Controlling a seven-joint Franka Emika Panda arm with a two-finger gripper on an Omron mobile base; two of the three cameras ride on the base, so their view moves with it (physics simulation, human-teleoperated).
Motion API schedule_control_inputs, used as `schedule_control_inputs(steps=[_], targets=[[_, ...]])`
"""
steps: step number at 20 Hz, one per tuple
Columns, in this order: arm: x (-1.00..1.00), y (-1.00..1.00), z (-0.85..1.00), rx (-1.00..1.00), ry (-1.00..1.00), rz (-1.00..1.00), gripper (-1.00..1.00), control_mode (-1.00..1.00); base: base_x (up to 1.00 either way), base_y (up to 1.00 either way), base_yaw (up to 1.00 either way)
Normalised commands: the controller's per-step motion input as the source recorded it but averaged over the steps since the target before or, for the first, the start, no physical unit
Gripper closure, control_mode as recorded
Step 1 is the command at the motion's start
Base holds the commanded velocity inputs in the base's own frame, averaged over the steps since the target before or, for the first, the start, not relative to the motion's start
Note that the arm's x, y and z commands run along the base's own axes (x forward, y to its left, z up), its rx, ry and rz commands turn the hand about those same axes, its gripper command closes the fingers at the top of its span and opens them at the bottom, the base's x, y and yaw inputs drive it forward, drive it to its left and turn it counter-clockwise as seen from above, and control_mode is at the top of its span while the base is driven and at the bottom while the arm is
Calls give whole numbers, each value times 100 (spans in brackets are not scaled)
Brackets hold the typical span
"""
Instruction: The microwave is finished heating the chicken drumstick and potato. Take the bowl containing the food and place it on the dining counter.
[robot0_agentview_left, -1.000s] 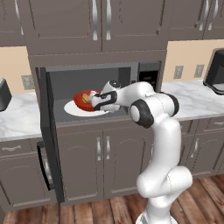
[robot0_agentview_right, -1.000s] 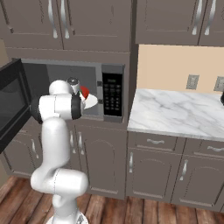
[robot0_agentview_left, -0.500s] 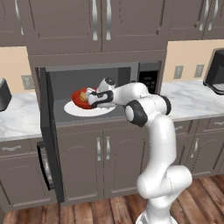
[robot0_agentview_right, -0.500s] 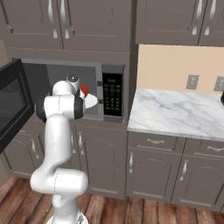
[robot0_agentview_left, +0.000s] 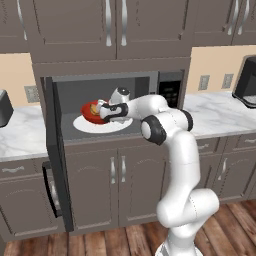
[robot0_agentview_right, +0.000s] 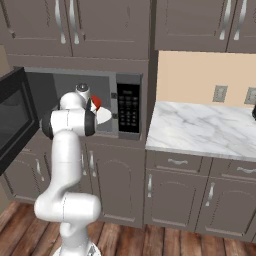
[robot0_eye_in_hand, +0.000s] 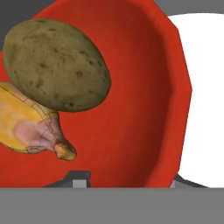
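Observation:
The microwave (robot0_agentview_left: 170, 90) stands with its dark door (robot0_agentview_left: 54, 150) swung wide to the left. Inside, the red bowl (robot0_agentview_left: 90, 111) rests on the white turntable (robot0_agentview_left: 102, 125). My gripper (robot0_agentview_left: 103, 111) reaches in at the bowl's right rim. In the hand view the bowl (robot0_eye_in_hand: 140, 100) holds the olive-brown potato (robot0_eye_in_hand: 57, 65) and, beside it, the yellow-orange chicken drumstick (robot0_eye_in_hand: 26, 127). My gripper (robot0_eye_in_hand: 129, 180) is open, with one fingertip (robot0_eye_in_hand: 78, 177) inside the bowl and the other outside its rim, over the turntable (robot0_eye_in_hand: 205, 87). The dining counter is out of view.
Short marble tops flank the microwave, to its left (robot0_agentview_left: 20, 135) and right (robot0_agentview_left: 220, 112). A dark appliance (robot0_agentview_left: 246, 75) stands at the far right. Brown cabinets run above (robot0_agentview_left: 115, 25) and below (robot0_agentview_left: 115, 185). The keypad (robot0_agentview_right: 128, 105) is right of the cavity.
The arm has stretched further left into the microwave, keeping the gripper at the bowl's rim. The bowl has moved slightly left and further back.

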Motion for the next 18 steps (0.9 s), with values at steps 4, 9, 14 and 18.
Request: schedule_control_inputs(steps=[4, 9, 14, 18], targets=[[0, 0, 0, 0, 0, 0, 100, -100, 0, 0, 0], [-1, 0, 0, 0, 0, 0, 100, -100, 0, 0, 0], [-24, 0, 0, 0, -1, 0, 100, -100, 0, 0, 0], [-53, 0, 0, 0, -6, 0, 100, -100, 0, 0, 0]])
